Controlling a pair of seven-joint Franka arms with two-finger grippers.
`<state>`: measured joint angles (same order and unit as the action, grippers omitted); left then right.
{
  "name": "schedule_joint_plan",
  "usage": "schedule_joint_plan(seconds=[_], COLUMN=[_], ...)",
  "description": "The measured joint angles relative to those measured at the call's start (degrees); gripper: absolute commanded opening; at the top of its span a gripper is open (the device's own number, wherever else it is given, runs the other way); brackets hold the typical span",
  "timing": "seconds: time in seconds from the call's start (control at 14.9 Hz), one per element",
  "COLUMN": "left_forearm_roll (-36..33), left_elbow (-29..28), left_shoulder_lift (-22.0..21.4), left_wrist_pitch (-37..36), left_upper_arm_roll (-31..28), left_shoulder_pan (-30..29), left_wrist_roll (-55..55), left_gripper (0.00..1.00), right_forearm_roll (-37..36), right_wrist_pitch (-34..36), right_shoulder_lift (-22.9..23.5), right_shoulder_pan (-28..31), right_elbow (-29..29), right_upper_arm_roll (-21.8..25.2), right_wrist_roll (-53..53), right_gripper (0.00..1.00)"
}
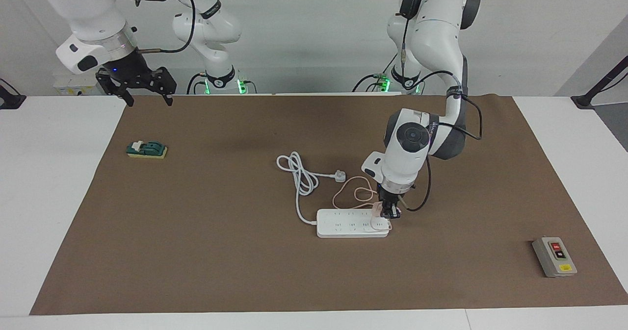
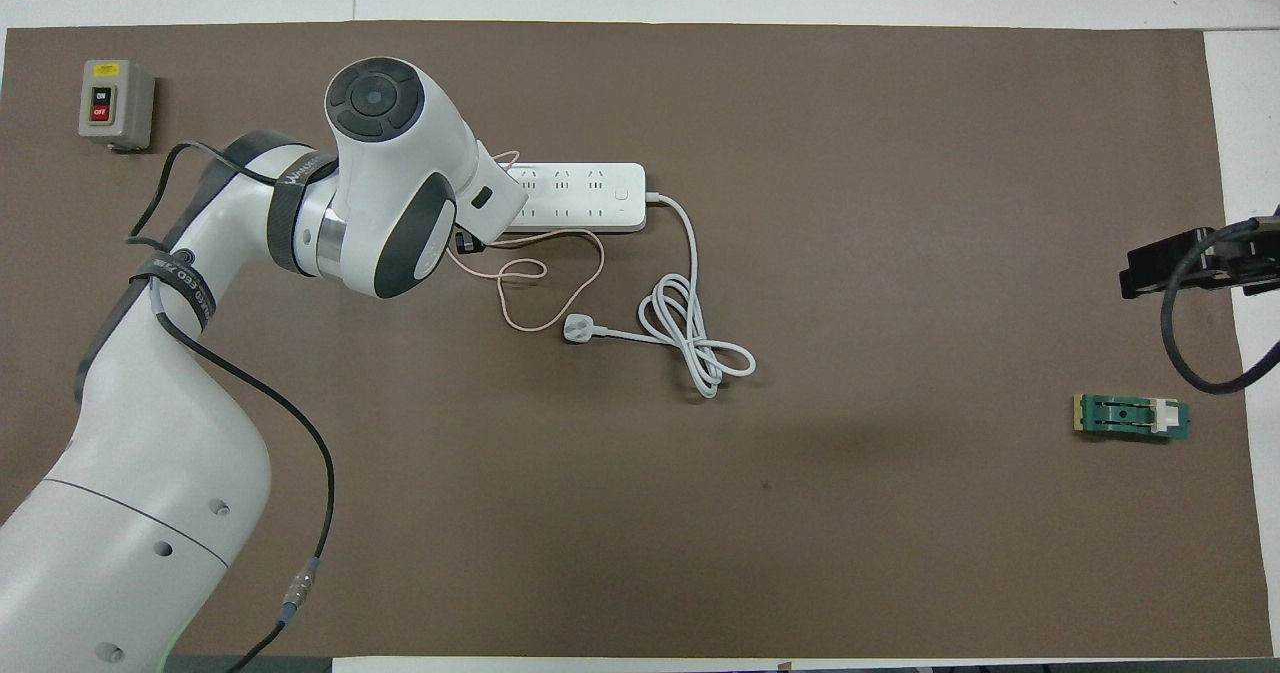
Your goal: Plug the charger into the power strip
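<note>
The power strip point(image 1: 343, 223) lies flat on the brown mat, its thick white cord looping toward the robots. My left gripper point(image 1: 388, 213) points straight down over the strip's end toward the left arm's side, shut on the charger point(image 1: 377, 207), a small pale pink cube held at the strip's top face. The charger's thin pink cable point(image 1: 349, 192) curls on the mat just nearer the robots. In the overhead view the left arm hides the charger and that end of the strip point(image 2: 585, 196). My right gripper point(image 1: 148, 99) waits raised and open over the mat's edge at the right arm's end.
A white three-pin plug point(image 1: 339, 175) on the strip's coiled cord point(image 1: 301, 173) lies nearer the robots than the strip. A grey box with red and black buttons point(image 1: 554, 257) sits toward the left arm's end. A green and yellow block point(image 1: 146, 149) rests near the right gripper.
</note>
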<state>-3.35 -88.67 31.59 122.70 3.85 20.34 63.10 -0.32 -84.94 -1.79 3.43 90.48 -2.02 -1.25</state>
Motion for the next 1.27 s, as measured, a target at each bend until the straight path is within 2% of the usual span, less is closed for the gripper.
schedule_joint_plan(seconds=[0.34, 0.87, 1.27], left_forearm_roll=[0.0, 0.0, 1.0], left_elbow=[0.3, 5.6, 6.6], left_shoulder_lift=[0.1, 3.1, 3.7], left_wrist_pitch=[-0.4, -5.8, -6.6], left_upper_arm_roll=[0.0, 0.1, 0.1], left_shoulder_pan=[0.0, 0.0, -0.3], left_wrist_roll=[0.0, 0.1, 5.7], left_gripper=[0.0, 0.0, 0.0], right_forearm_roll=[0.0, 0.0, 0.0], right_wrist_pitch=[0.0, 0.0, 0.0], right_shoulder_lift=[0.0, 0.0, 0.0], right_shoulder_pan=[0.0, 0.0, 0.0], right_elbow=[0.0, 0.0, 0.0], right_upper_arm_roll=[0.0, 0.0, 0.0], right_wrist_roll=[0.0, 0.0, 0.0], right_gripper=[1.0, 1.0, 1.0])
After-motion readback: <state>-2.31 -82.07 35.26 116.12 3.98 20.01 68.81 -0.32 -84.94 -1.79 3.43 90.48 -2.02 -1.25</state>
